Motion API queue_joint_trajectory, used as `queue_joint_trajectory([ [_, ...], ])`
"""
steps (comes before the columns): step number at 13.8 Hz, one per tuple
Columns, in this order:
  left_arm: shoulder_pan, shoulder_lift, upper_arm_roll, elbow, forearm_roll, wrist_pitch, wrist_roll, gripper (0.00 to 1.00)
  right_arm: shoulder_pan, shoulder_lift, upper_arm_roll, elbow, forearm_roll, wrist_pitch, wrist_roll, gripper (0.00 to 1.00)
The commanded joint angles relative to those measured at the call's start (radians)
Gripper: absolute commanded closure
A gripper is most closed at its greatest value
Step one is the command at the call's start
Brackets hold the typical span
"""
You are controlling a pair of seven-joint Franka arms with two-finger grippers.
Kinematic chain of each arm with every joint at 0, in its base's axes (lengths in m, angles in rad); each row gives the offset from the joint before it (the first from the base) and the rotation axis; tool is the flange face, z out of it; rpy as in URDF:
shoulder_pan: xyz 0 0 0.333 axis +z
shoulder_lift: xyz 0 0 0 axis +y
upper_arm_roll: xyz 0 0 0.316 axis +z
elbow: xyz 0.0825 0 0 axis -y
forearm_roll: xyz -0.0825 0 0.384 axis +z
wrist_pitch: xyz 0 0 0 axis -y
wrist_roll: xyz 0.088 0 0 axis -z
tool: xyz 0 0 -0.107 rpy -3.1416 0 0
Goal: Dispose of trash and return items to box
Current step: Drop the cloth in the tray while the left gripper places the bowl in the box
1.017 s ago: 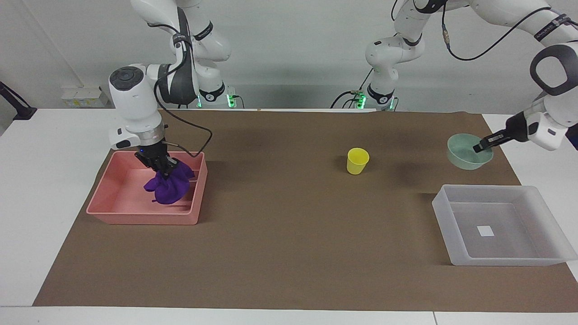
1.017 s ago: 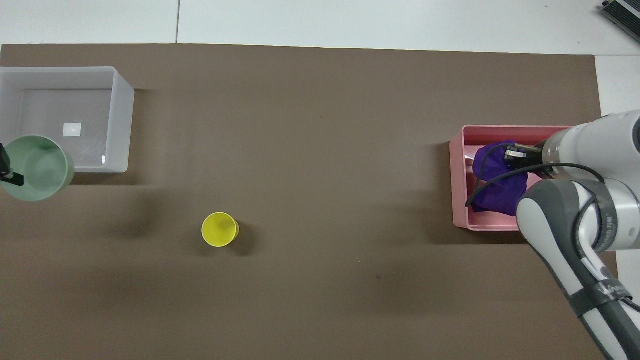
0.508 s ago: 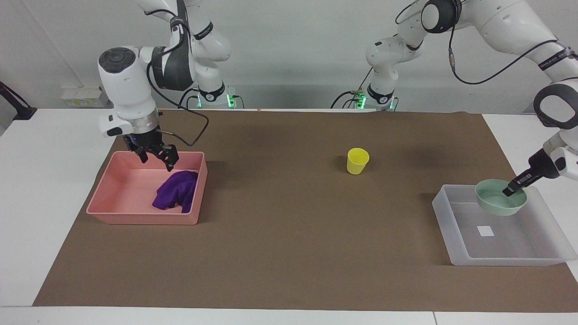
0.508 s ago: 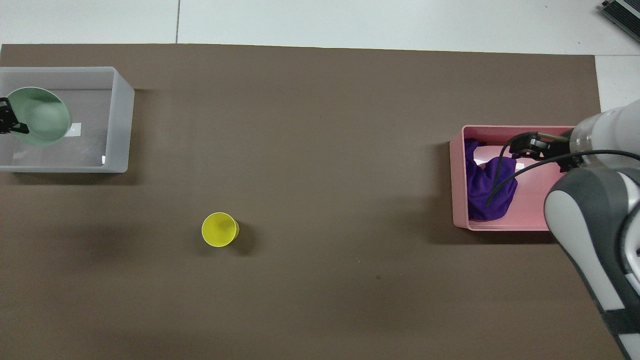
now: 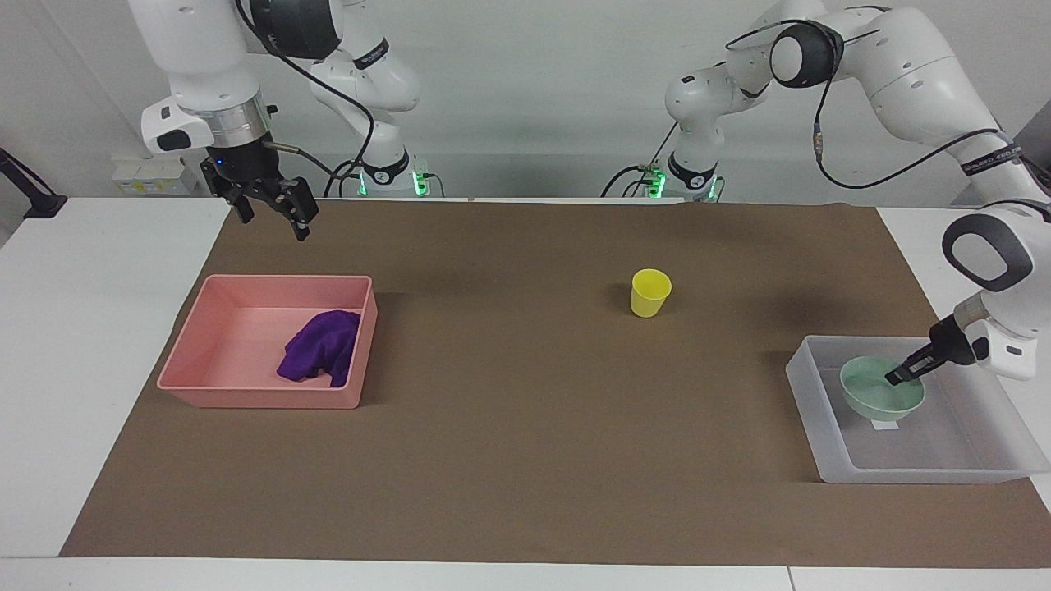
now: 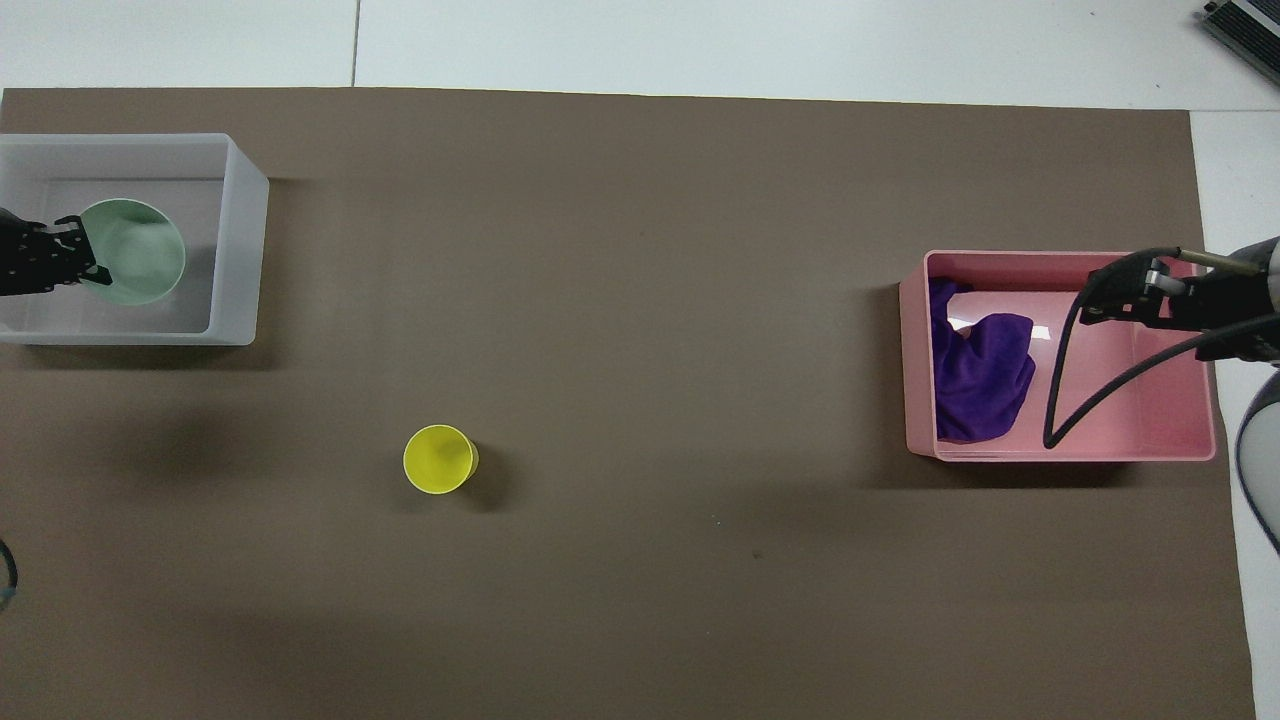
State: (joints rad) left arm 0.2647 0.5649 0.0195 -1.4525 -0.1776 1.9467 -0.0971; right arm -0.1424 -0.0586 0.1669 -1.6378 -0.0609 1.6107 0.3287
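Cup (image 5: 650,292) mid-tabletop: light, stiff, slick; pinch rim. Left gripper (image 5: 901,376) jaws pinching bowl (image 5: 881,395) rim in box (image 5: 829,460); right gripper (image 5: 271,208) jaws spread.

Two robot arms are working at a counter (image 5: 98,345) covered by a brown mat (image 5: 525,460). The right end effector (image 5: 269,210) is hanging high in the air, fingers spread and holding nothing, above the mat's edge near the pink tub (image 5: 205,386). A purple cloth (image 5: 318,351) is lying crumpled inside that tub, against the wall toward the left arm's end. The left end effector (image 5: 897,377) is pinching the rim of the mint-green bowl (image 5: 874,398), which is sitting low inside the translucent box (image 5: 829,472). A yellow cup (image 5: 650,293) is standing upright on the mat, between the two containers and nearer to the robots than the box.
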Motion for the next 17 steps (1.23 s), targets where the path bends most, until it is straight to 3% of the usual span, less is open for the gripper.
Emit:
queue_joint_trajectory([
  [1, 0.001, 0.053, 0.005, 0.006, -0.019, 0.038, -0.009, 1.0, -0.008, 0.019, 0.003, 0.087, 0.016, -0.116, -0.098, 0.0],
  [3, 0.004, 0.059, 0.007, 0.006, -0.016, 0.041, 0.0, 1.0, -0.009, 0.023, 0.002, 0.095, 0.03, -0.127, -0.123, 0.0],
  [4, 0.004, 0.062, 0.007, 0.007, -0.014, 0.043, 0.0, 0.88, -0.011, 0.028, 0.0, 0.098, 0.039, -0.126, -0.125, 0.0],
  [5, 0.004, 0.064, 0.007, 0.007, -0.016, 0.049, 0.002, 0.01, -0.014, 0.033, -0.001, 0.099, 0.039, -0.121, -0.126, 0.0],
  [10, -0.019, 0.001, 0.01, 0.037, -0.003, 0.098, 0.007, 0.0, -0.014, 0.02, -0.001, 0.062, 0.03, -0.104, -0.169, 0.0],
  [13, -0.021, -0.098, 0.002, 0.034, -0.003, 0.072, -0.001, 0.0, -0.014, 0.02, 0.0, 0.059, 0.042, -0.107, -0.169, 0.0],
  [17, -0.103, -0.223, 0.0, 0.017, -0.002, -0.19, -0.003, 0.0, -0.019, 0.02, -0.001, 0.059, 0.042, -0.11, -0.169, 0.0],
])
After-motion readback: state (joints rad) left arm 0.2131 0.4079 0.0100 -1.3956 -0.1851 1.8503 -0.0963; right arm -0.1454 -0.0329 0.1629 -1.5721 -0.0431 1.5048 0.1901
